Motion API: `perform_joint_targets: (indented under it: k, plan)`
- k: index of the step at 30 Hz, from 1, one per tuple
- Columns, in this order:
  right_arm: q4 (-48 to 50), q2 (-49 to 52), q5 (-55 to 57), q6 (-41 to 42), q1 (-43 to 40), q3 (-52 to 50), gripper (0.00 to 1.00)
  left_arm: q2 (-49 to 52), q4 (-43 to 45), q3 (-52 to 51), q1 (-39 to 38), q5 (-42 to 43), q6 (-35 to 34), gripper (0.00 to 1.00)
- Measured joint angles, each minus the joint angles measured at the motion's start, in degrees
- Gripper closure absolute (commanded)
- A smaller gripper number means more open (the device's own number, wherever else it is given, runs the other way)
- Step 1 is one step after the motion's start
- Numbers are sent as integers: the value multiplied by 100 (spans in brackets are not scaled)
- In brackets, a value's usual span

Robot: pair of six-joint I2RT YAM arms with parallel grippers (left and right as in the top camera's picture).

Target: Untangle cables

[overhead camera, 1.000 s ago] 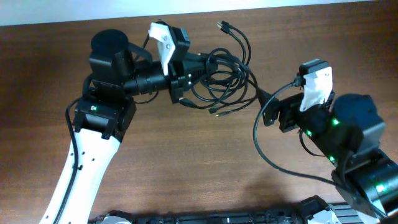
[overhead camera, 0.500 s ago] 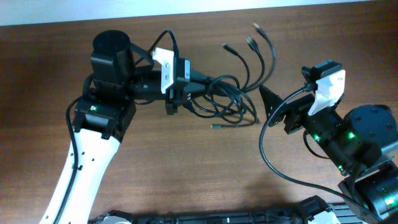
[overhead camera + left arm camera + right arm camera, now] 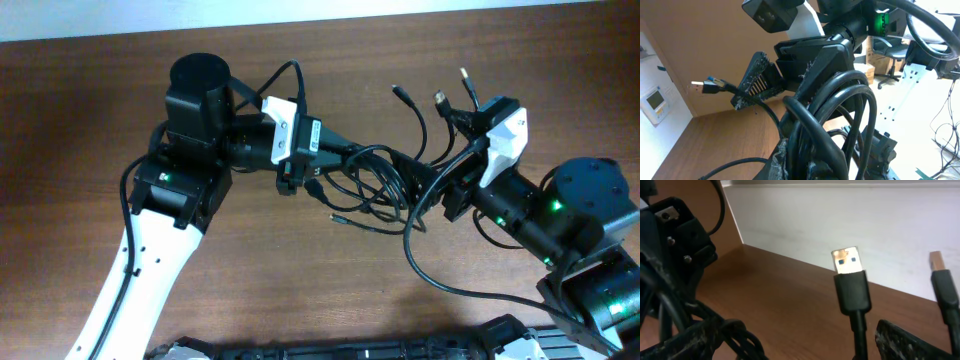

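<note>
The cables point(image 3: 368, 188) form a black tangle hanging between the two arms above the table's middle. Loose ends with plugs point(image 3: 440, 97) stick up toward the back edge. My left gripper point(image 3: 345, 152) is shut on the tangle's left side, and in the left wrist view thick loops point(image 3: 840, 110) rise out of its jaws point(image 3: 810, 167). My right gripper point(image 3: 408, 186) stands open against the tangle's right side, with strands between its fingers. In the right wrist view a USB plug point(image 3: 850, 262) stands upright between the fingers point(image 3: 900, 340), with a second plug point(image 3: 936, 259) at the right.
The brown wooden table point(image 3: 300, 280) runs to a white wall point(image 3: 840, 215) at the back. The right arm's own black wire point(image 3: 430, 275) loops down over the table toward the front. The two arms' heads are close together over the middle.
My left gripper has carried the tangle toward the front. My right gripper has moved left into the tangle. The plug ends have swung rightward, up by the right arm.
</note>
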Motion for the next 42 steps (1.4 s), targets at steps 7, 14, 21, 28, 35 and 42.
perform_joint_targets:
  k: [7, 14, 21, 28, 35, 42]
  plan:
    - [11, 0, -17, 2, -2, 0, 1, 0, -24, 0, 0, -107, 0, 100]
    - [7, 4, 11, -7, -37, 0, 1, -15, -105, 0, 0, -719, 0, 100]
    - [9, 11, 22, 0, -55, 0, 1, -22, -203, 0, 0, -1204, 2, 100]
    - [9, 9, -17, -2, -55, 0, 1, -22, -238, 0, 4, -918, 2, 100]
    - [9, 15, -61, -9, -52, 0, 1, -22, -234, 0, -90, -592, 2, 100]
    - [11, 94, -59, -20, -55, 0, 1, -22, -232, 0, -258, -632, 2, 100]
